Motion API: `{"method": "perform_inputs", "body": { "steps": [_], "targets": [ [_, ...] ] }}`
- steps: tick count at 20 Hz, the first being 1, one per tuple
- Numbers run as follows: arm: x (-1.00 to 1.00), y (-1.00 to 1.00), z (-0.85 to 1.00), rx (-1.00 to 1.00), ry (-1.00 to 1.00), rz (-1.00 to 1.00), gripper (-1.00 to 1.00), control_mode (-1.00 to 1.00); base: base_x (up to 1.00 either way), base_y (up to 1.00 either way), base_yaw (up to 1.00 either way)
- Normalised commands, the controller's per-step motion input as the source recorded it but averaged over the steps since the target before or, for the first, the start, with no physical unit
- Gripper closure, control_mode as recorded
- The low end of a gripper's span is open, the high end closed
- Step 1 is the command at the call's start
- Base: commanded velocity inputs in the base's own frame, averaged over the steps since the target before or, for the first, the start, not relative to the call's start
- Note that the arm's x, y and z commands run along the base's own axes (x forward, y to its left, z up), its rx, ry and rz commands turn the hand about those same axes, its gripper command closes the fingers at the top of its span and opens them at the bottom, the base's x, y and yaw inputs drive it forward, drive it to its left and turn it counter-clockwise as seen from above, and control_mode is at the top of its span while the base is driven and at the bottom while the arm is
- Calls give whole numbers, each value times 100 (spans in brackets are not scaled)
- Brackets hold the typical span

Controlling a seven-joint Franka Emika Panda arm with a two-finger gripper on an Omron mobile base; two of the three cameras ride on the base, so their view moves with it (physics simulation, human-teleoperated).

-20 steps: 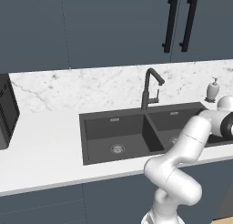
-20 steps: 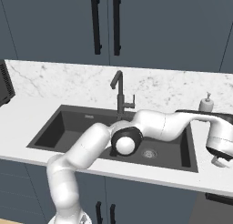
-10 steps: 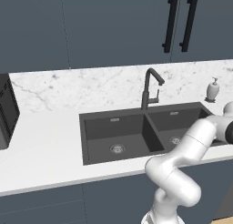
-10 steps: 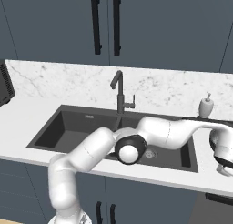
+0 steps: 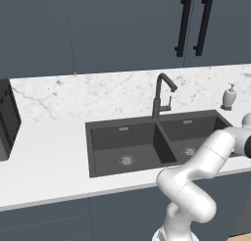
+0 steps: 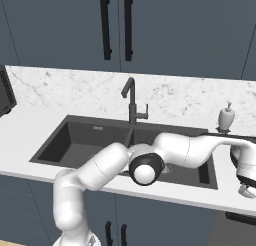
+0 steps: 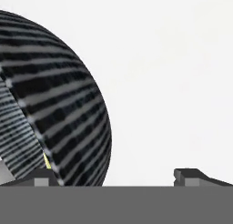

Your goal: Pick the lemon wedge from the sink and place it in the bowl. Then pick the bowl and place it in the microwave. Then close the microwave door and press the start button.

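In the hand view the bowl (image 7: pixel 54 104), with its dark ribbed glassy wall, is close at the left. A sliver of the yellow lemon wedge (image 7: pixel 46 160) shows inside it. My gripper (image 7: pixel 113 176) is open. One fingertip (image 7: pixel 43 177) is over the bowl and the other stands over white counter, so the bowl's wall lies between them. In the right base view my hand (image 6: pixel 245 162) hangs at the right edge, over the counter right of the sink (image 6: pixel 75 140). The sink (image 5: pixel 122 142) holds nothing that I can see.
A dark gooseneck faucet (image 5: pixel 159 95) stands behind the sink's divider, and a soap dispenser (image 6: pixel 226 117) sits on the counter behind my hand. A black appliance (image 5: pixel 7 122) shows at the far left edge; I cannot tell whether it is the microwave. Cabinets hang above.
My hand has dropped lower and a little to the right beside the sink. The elbow followed it. The jaws stayed wide apart.
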Motion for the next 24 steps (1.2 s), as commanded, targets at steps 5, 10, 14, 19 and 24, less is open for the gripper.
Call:
{"method": "perform_inputs", "body": {
  "steps": [5,10,14,19,24],
  "targets": [
    [9,0,-4,0,6,0,-100,-100,0,0,0],
    [20,0,0,0,5,0,-100,-100,0,0,0],
    [21,0,-6,0,5,0,-100,-100,0,0,0],
    [21,2,-23,0,4,0,100,-100,0,0,0],
    [10,1,-18,1,1,0,100,-100,0,0,0]
  ]
}}
